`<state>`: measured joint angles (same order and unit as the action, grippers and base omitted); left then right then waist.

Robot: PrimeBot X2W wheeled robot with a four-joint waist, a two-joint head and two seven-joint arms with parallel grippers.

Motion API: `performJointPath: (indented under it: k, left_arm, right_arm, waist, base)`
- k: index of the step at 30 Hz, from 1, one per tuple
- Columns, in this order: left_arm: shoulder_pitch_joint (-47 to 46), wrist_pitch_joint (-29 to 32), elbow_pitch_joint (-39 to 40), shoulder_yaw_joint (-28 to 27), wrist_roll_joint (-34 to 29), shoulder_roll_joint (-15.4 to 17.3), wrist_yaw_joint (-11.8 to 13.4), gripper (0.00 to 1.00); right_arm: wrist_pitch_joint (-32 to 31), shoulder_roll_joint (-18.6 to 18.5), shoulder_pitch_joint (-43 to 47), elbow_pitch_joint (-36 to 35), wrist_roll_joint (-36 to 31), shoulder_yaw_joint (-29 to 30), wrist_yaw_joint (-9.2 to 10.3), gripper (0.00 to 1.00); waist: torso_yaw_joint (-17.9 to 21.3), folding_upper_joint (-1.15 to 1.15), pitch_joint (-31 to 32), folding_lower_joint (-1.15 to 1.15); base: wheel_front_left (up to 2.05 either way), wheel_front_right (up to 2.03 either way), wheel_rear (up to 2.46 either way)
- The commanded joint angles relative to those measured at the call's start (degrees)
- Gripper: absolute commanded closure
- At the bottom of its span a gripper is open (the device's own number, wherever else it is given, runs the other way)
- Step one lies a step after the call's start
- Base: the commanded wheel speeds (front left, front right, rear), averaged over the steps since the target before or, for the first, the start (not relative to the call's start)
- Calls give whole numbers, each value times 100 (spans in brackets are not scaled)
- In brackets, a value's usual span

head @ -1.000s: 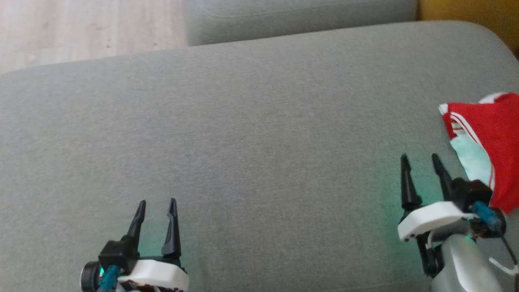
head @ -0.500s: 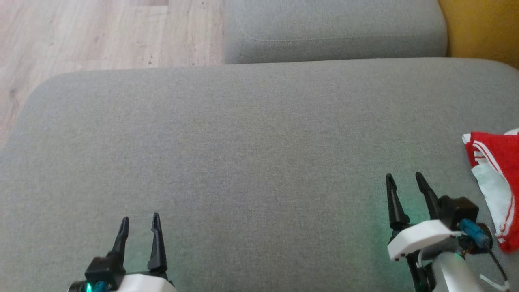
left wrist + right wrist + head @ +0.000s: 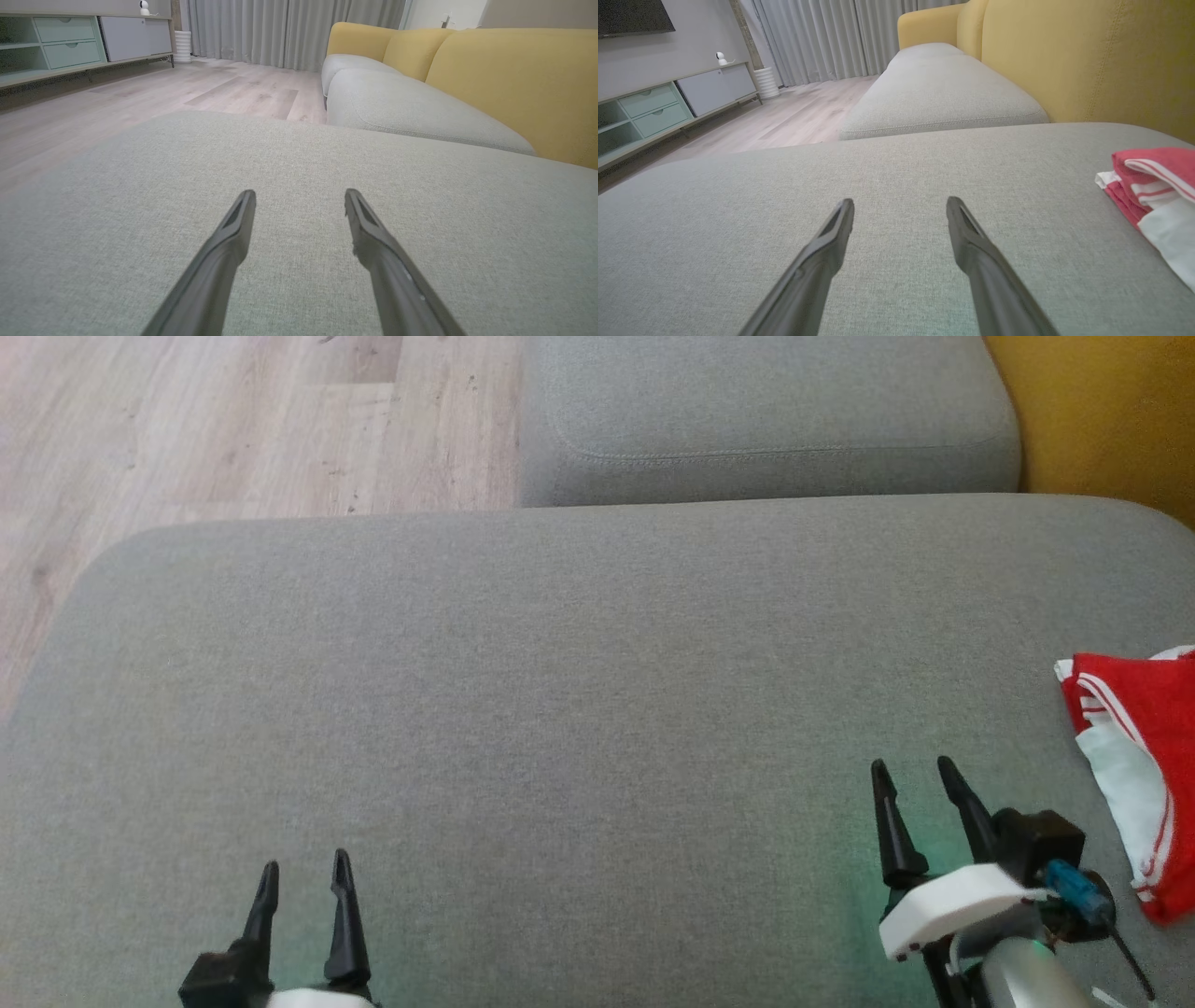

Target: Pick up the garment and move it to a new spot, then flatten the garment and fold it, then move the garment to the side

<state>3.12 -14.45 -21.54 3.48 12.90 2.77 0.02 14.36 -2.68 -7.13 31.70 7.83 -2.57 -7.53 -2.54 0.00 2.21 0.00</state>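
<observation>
**Q:** How do the grippers stand?
**A:** Left gripper and right gripper are both spread and empty. They hover low over the grey cushion, and neither touches cloth.

**Q:** Where is the garment?
**A:** The garment is red with white stripes and a pale panel. It lies as a compact bundle at the cushion's right edge, near the right gripper but apart from it.

**Q:** Which step is in hand?
**A:** Judged from the layout, either the closing step, with the garment set aside, or the very start. How neat the fold is cannot be told. Any further grasp calls for the right gripper to swing rightward and pinch a hem.

**Q:** What of the surroundings?
**A:** A second cushion and a yellow backrest lie beyond, beside a pale wood floor. A cabinet and grey curtains stand at the far wall.
</observation>
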Motion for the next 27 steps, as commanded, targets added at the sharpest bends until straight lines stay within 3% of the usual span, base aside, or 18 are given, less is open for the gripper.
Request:
performJointPath:
  k: [1,3,4,9,27]
  left_arm:
    - [-129,-55,186,-238,46,10,25,0]
    - [-105,-55,152,-250,136,10,-11,0]
    - [83,1,-19,-15,139,1,-12,100]
    - [121,51,-356,0,218,-8,-8,100]
    - [-27,344,-192,-139,1341,-5,-115,100]
  right_arm:
    - [63,-21,-111,-156,43,-175,4,0]
    - [63,-21,-113,-149,51,-202,4,0]
    - [0,0,72,17,26,-60,0,100]
    - [-44,10,218,333,81,-44,0,100]
    - [-337,5,208,21,1298,88,1,100]
  waist:
    - [22,0,9,0]
    - [45,0,14,0]
    - [45,0,15,0]
    - [53,0,16,0]
    - [82,0,-21,0]
  base:
    - [0,0,0]
    - [0,0,0]
    - [0,0,0]
    - [0,0,0]
    - [0,0,0]
